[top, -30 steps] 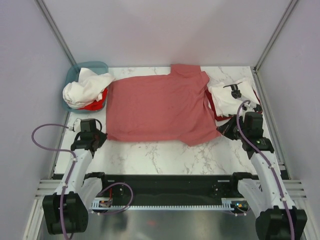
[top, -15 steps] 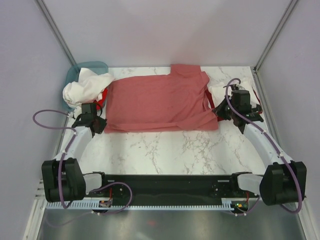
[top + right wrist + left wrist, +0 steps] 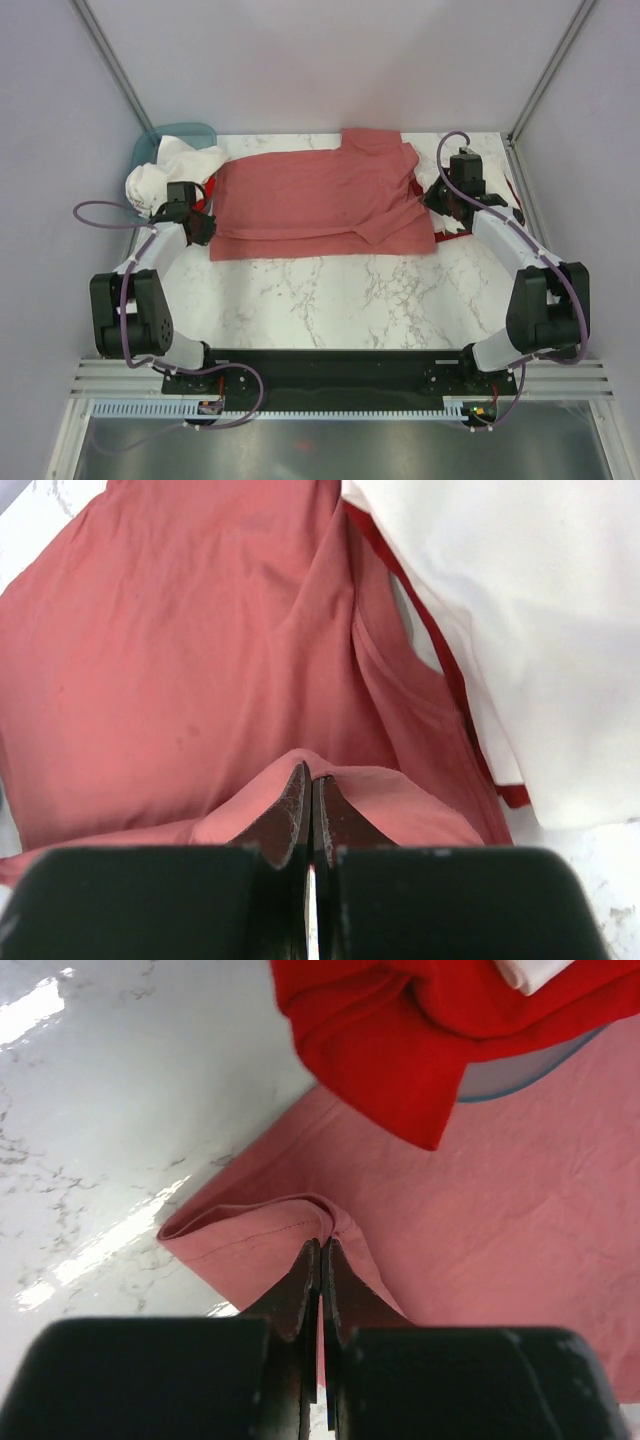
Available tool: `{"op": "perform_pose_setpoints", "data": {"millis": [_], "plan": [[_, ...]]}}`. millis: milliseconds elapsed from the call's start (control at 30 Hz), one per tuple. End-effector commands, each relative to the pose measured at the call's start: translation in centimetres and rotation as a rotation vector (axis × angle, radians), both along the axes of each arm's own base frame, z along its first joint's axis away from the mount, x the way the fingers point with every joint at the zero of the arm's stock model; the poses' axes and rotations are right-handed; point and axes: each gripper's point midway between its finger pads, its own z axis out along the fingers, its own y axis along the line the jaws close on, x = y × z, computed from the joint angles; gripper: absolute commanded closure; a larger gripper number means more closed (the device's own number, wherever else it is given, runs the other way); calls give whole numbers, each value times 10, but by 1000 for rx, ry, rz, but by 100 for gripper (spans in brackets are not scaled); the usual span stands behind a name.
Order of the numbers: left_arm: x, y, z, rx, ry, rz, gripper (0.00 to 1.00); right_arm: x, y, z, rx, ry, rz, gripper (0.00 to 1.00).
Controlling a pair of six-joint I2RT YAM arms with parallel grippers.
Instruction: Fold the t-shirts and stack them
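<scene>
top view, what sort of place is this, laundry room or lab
Probably a robot lab cell: blank panel walls on metal posts, left arm and right arm bolted to a rail, salmon t-shirt on a marble-look table.

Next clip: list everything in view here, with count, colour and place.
salmon-red t-shirt: one, dusty salmon-red, spread mid-table
basket: one, teal, far-left corner
left white t-shirt: one, white, heaped in the basket
bright red t-shirt: one, bright red, spilling from the basket
right white t-shirt: one, white, far right
red cloth: one edge, red, under the right white t-shirt
table: one, white marble
left hand: black, shut on the salmon-red t-shirt's left edge
right hand: black, shut on its right edge
</scene>
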Motion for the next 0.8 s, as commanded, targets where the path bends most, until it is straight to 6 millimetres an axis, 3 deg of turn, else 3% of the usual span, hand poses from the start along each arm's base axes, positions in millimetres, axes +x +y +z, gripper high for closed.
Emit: {"op": "perform_pose_setpoints", "data": {"millis": [0, 133, 167, 200, 233, 267, 300, 333, 367, 400, 467, 500, 533, 600, 633, 767], "plan": [[31, 5, 21, -18, -92, 56, 98, 31, -6, 19, -12, -81, -60, 100], [48, 2, 23, -32, -101, 46, 98, 49, -4, 21, -3, -93, -67, 100], [53, 2, 23, -34, -109, 42, 94, 54, -3, 16, -2, -80, -67, 99], [57, -1, 17, -44, -96, 27, 91, 59, -2, 17, -3, -88, -68, 97], [65, -1, 24, -43, -113, 19, 86, 67, -3, 26, -4, -108, -75, 91], [69, -2, 26, -40, -119, 6, 58, 71, -3, 28, -6, -113, -74, 76], [72, -1, 29, -36, -127, -4, 40, 73, -4, 22, -16, -93, -79, 46], [77, -3, 36, -34, -141, -22, 31, 77, -4, 28, -16, -104, -78, 36], [77, -4, 39, -25, -144, -42, 16, 75, -3, 27, -14, -100, -74, 33], [76, -6, 43, -25, -154, -50, 12, 72, -1, 35, -10, -120, -68, 33], [66, -13, 53, -21, -178, -66, 11, 61, -3, 30, -26, -114, -77, 33], [62, -15, 56, -21, -186, -71, 11, 55, -4, 43, -23, -151, -82, 33], [55, -20, 52, -27, -178, -82, 11, 44, -6, 31, -30, -129, -79, 33], [46, -30, 61, -34, -205, -115, 12, 32, -9, 37, -37, -146, -82, 36], [37, -37, 54, -53, -189, -144, 12, 22, -12, 23, -50, -119, -88, 37], [7, -48, 34, -81, -150, -175, 15, 4, -13, 7, -56, -109, -72, 44]]}}
